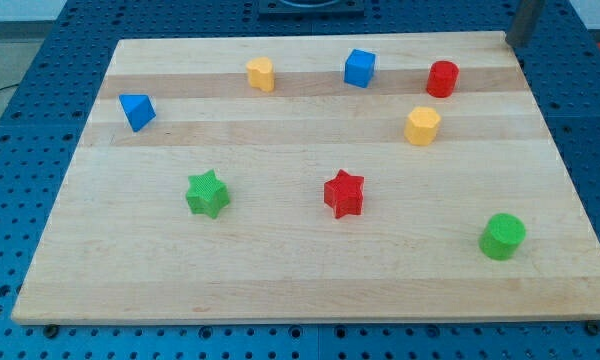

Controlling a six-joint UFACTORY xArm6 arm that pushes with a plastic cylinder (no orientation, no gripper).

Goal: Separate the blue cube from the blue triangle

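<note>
My tip (510, 42) sits at the table's (280, 280) top-right corner; there is no claw to judge. The blue cube (359, 68) rests near the top edge, one corner facing the bottom edge. The blue triangle (137, 111) lies near the left edge, well apart, its apex pointing roughly toward the bottom edge.

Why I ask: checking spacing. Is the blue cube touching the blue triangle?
No, the blue cube sits far from the blue triangle, with a yellow block between.

A lab: wooden board (310, 290) on blue perforated bench (40, 120).
</note>
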